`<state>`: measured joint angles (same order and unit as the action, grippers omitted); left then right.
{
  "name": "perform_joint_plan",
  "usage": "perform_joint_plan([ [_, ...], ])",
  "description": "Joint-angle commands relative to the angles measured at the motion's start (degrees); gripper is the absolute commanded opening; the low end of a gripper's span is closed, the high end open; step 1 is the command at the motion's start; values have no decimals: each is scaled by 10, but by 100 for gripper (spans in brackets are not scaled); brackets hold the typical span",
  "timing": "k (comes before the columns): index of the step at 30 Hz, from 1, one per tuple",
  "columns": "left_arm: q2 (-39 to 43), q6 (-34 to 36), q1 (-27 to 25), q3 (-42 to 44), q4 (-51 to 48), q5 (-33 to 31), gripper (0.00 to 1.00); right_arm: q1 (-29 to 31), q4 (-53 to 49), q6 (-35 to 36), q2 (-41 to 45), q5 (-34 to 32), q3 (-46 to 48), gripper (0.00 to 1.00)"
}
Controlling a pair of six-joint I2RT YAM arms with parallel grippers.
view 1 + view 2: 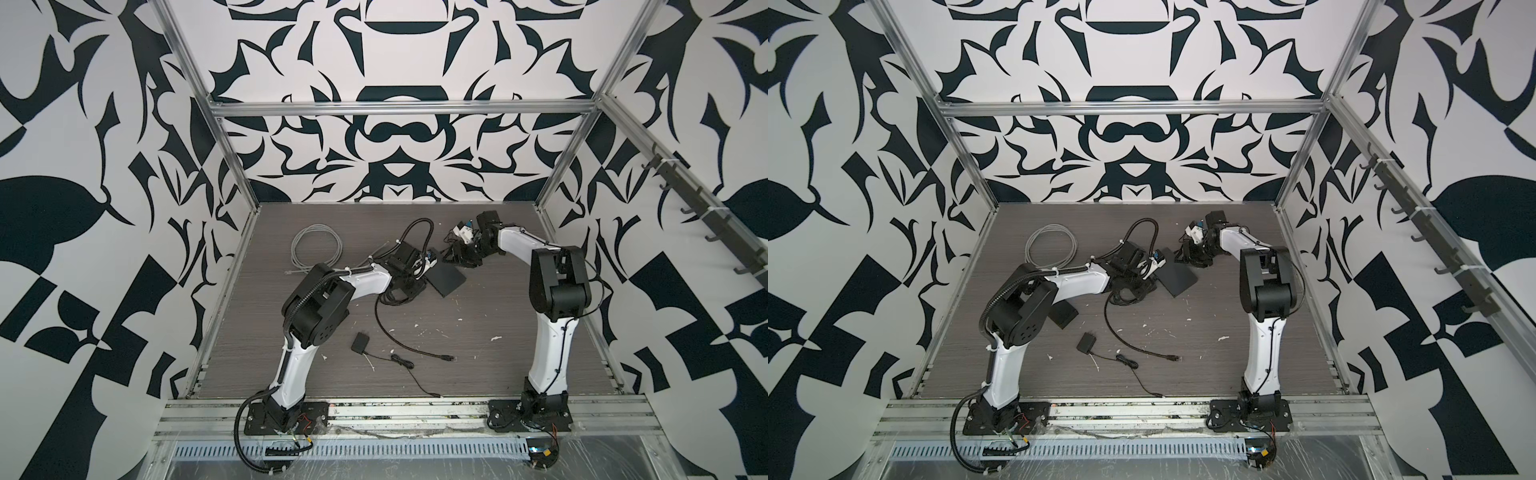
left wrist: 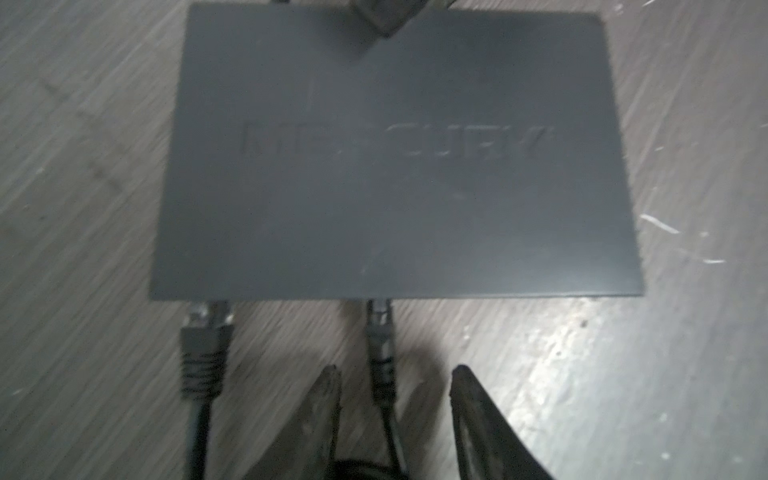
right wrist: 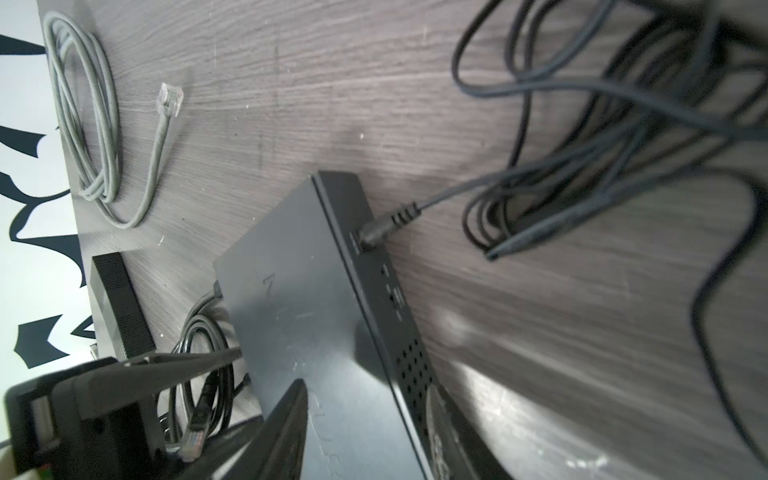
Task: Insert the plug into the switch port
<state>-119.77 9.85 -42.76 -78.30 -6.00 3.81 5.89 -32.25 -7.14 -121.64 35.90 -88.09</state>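
Close-up from the left wrist cam: a dark grey switch (image 2: pixel 395 166) is filling the centre of the frame, lying flat on a wood-grain table (image 2: pixel 83 208); a black plug (image 2: pixel 380 332) is meeting the switch's lower edge at mid-frame, its tip going in under the rim, so it is looking seated, tho a full click can't be confirmed; a second plug (image 2: pixel 205 332) is sitting in the same edge, further left.

The left pincer (image 2: pixel 395 374) is showing at bottom centre w/ its jaws standing apart; the plug's cable is running up between them, nearer the left-hand finger in the frame, w/ a clear gap on the other side; nothing is being gripped.

In a top view the switch (image 1: pixel 448 281) is lying mid-table between the two arms.

From the right wrist cam, the right pincer (image 3: pixel 368 390) is straddling the switch at the bottom of the frame, one finger over the lid, one past the vented side; can't tell whether it is clamping or only resting.

Judgement: the insertion is looking approx done, w/ the left jaws now closing on the plug; the next move is calling for the jaws to finish closing on it, w/o snagging the cable or dragging the plug out.
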Motion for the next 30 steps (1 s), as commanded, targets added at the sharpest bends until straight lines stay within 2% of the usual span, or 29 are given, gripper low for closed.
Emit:
perform_joint_plan([
  [1, -7, 12, 3, -14, -28, -32, 44, 6, -27, 22, -6, -9, -29, 51],
  [10, -18, 23, 4, -15, -28, -2, 20, 13, -60, 51, -30, 0, -55, 50],
  [14, -22, 23, 12, -6, 0, 27, 16, 20, -103, 89, -47, 28, -67, 49],
  [17, -28, 16, 20, -4, 31, 50, 12, 25, -105, 93, -47, 75, -47, 48],
  [23, -34, -19, 29, -6, 68, 107, 8, 45, -57, 66, -19, 170, 25, 46],
  [30, -37, -77, 29, 9, 166, 153, 1, 82, -37, 60, -3, 206, 81, 45],
])
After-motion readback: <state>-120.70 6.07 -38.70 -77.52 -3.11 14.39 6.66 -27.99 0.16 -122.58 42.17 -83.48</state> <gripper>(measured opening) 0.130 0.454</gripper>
